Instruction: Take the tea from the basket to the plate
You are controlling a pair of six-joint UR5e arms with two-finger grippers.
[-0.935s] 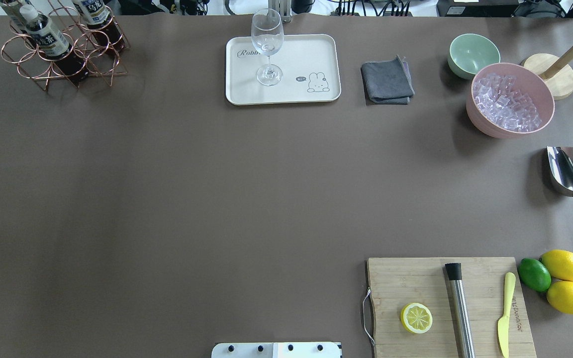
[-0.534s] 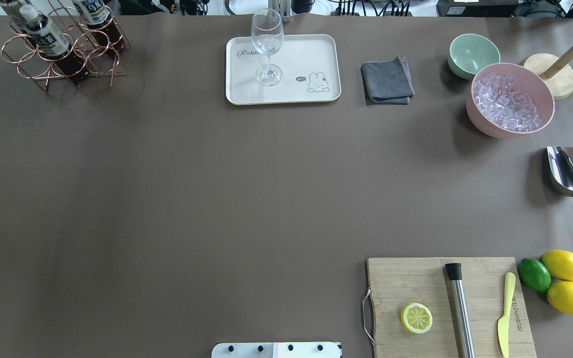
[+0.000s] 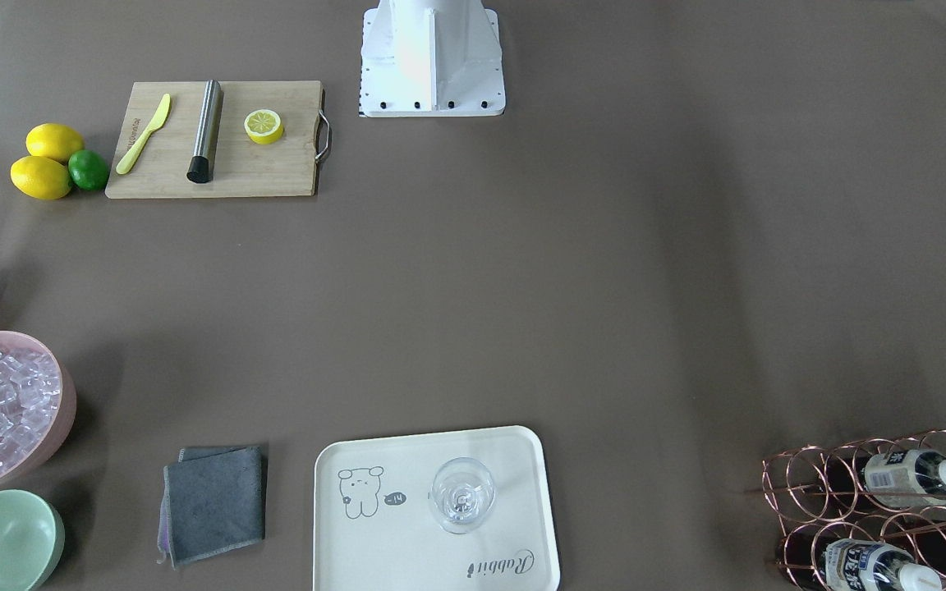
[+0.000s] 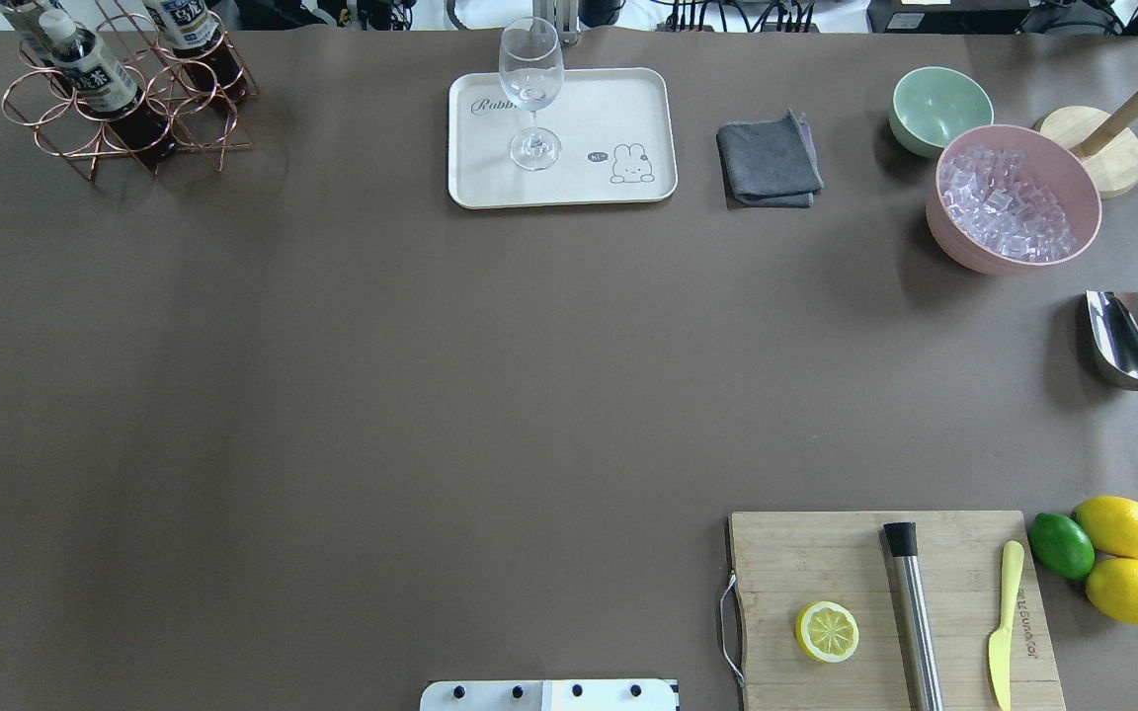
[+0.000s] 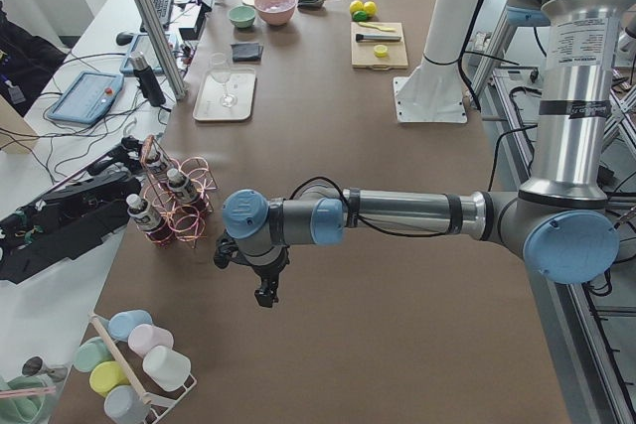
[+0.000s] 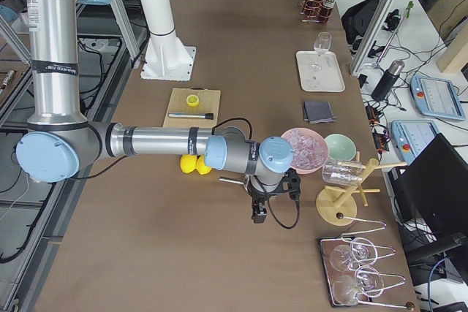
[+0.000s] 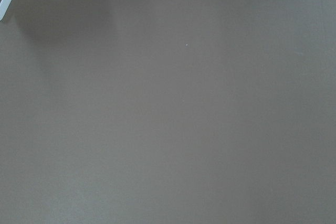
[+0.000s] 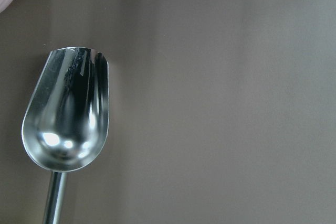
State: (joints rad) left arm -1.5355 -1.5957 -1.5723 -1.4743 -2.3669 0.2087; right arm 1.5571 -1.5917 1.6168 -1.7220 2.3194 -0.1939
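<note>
Three tea bottles [image 4: 85,67] with white caps stand in a copper wire basket [image 4: 55,123] at the table's far left corner; they also show in the front view [image 3: 908,474] and the left side view [image 5: 179,186]. The plate [image 4: 618,104] is a cream tray at the far middle, also in the front view [image 3: 514,509], and a wine glass [image 4: 530,94] stands on it. My left gripper [image 5: 266,295] hangs over bare table, apart from the basket; I cannot tell whether it is open. My right gripper [image 6: 258,213] hangs near the ice bowl; I cannot tell its state.
A grey cloth [image 4: 769,160], a mint bowl [image 4: 939,104] and a pink bowl of ice [image 4: 1014,197] sit right of the plate. A metal scoop [image 8: 65,114] lies under my right wrist. A cutting board [image 4: 806,563] with a lemon half, muddler and knife is near right.
</note>
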